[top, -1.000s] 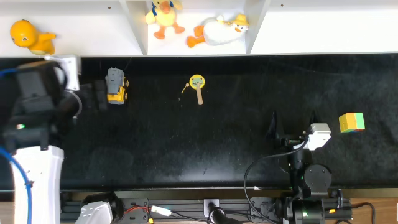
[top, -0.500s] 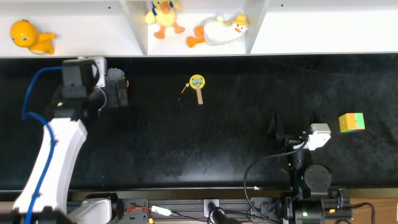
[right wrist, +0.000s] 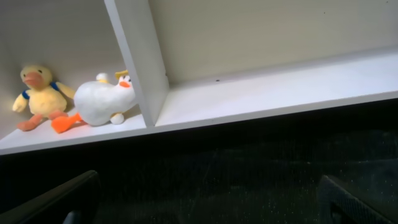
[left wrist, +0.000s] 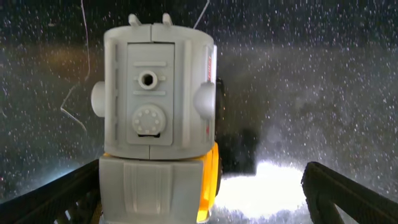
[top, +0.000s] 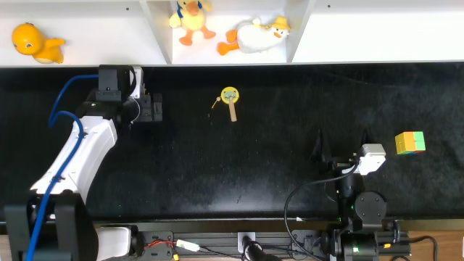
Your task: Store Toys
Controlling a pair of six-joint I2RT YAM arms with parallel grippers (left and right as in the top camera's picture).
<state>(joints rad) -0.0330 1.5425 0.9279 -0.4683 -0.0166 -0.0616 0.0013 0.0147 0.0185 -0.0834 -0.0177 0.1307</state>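
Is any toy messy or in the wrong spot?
The white plush bird lies on its side in the middle shelf compartment. The coloured cube and the yellow stick toy sit out on the black table.

Plastic, plush and matt black

I see the toy truck as smooth grey and yellow plastic with a slight sheen. The table top is matt black and grainy, the shelf smooth matt white, and the white plush duck and yellow plush duck are fuzzy cloth.

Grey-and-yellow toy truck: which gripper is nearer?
Left. The left gripper is right at the grey-and-yellow toy truck, open around it; the right gripper sits far across the black table.
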